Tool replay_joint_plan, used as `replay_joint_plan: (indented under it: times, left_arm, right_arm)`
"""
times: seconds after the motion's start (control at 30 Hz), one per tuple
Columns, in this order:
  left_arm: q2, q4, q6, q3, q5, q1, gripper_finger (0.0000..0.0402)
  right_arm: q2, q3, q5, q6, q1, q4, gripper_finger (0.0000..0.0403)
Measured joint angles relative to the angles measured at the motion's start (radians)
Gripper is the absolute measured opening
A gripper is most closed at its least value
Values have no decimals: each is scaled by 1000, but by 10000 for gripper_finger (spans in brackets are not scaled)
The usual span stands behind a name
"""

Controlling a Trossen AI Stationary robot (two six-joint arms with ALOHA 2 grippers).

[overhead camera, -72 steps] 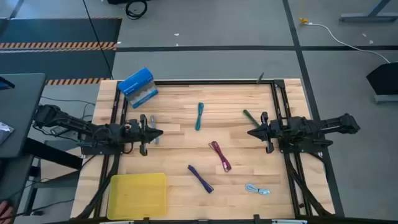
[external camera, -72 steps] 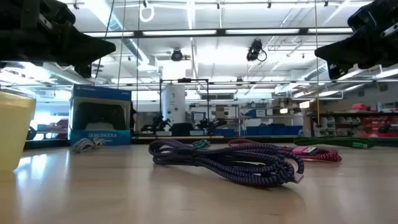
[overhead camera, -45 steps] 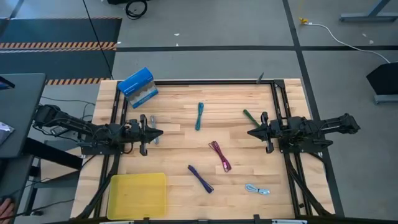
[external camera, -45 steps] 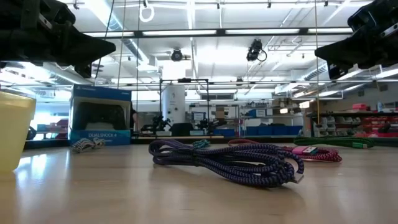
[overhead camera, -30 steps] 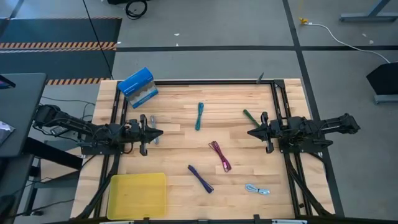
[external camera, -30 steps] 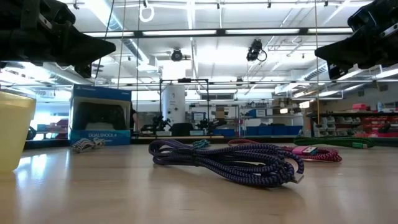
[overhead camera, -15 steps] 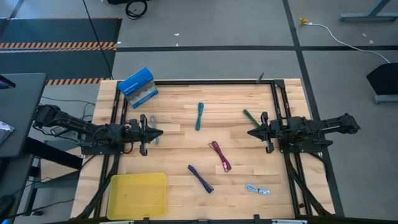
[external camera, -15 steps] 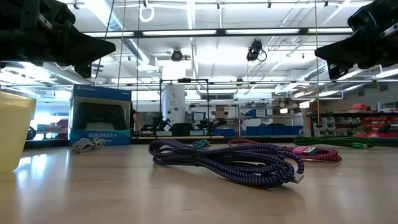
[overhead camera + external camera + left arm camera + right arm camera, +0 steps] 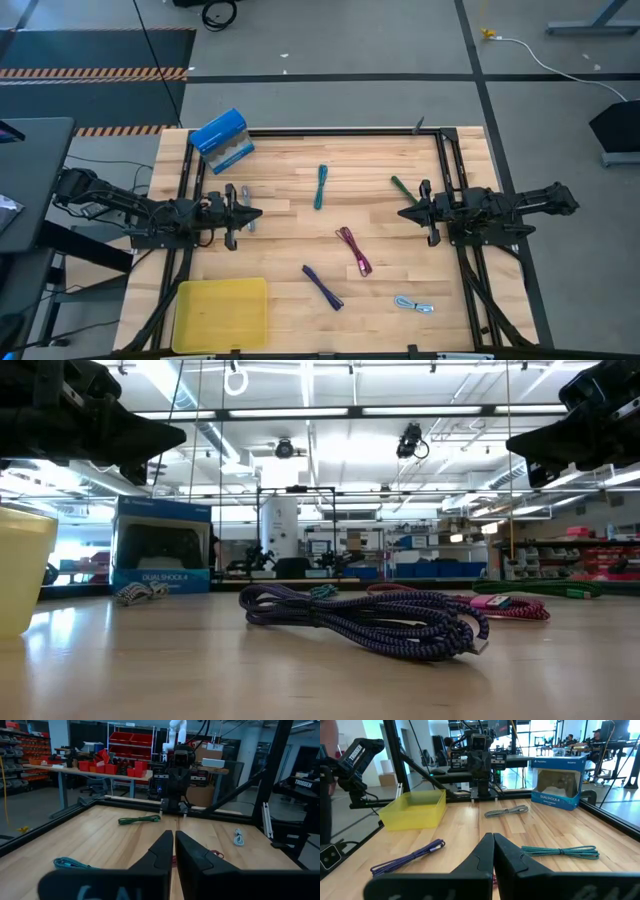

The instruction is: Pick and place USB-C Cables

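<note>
Cables lie all over my wooden table (image 9: 280, 230) when I look from high up. My left gripper (image 9: 252, 213) waits at the left side, with a grey cable (image 9: 247, 224) just beside it. My right gripper (image 9: 406, 213) waits at the right side, near the dark green cable (image 9: 403, 188). The teal cable (image 9: 320, 186) is toward the far middle. The magenta cable (image 9: 353, 250) and the purple cable (image 9: 322, 287) lie in the middle, and the pale blue cable (image 9: 414, 304) is near the front right. The yellow tray (image 9: 222, 314) sits empty at the front left, and the blue box (image 9: 220, 138) stands at the far left corner.

From the low view, the purple cable (image 9: 365, 620) is a loose pile of loops, and both my arms hang well above it.

From my left wrist, my fingers (image 9: 159, 852) are pressed together and hold nothing.

From my right wrist, my fingers (image 9: 479, 852) are pressed together too, also empty.

I think I must spread my fingers first, or they will only push a cable away. A thin cable could also slip out, or a loose loop could snag and drag.
</note>
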Motion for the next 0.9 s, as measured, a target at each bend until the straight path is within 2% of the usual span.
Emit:
replay_joint_plan:
  times: [0.9]
  left_arm:
    - [0,2,33,0,0,0,25]
  right_arm:
    - [0,0,0,0,0,0,9]
